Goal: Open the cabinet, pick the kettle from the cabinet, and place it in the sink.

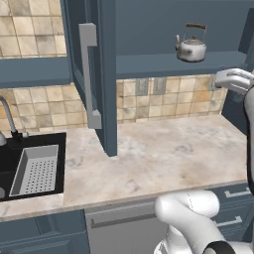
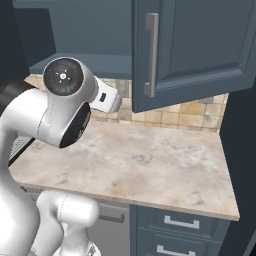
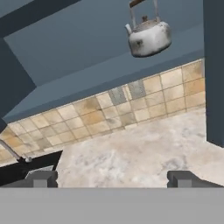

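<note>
Hand view: kettle (image 3: 148,37) on the open cabinet (image 1: 163,63) shelf, up and right of the gripper (image 3: 113,178). Best to rise level with the handle, approach straight, avoiding the door (image 1: 92,74). Fingers spread wide, holding nothing. Arm raised, hand aimed slightly below the shelf.

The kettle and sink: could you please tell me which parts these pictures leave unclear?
- Kettle: handle top cut off by the hand view's upper edge.
- Sink: left part beyond the left base view's edge.
- Claw: the grey band hides all but the fingertips.
</note>
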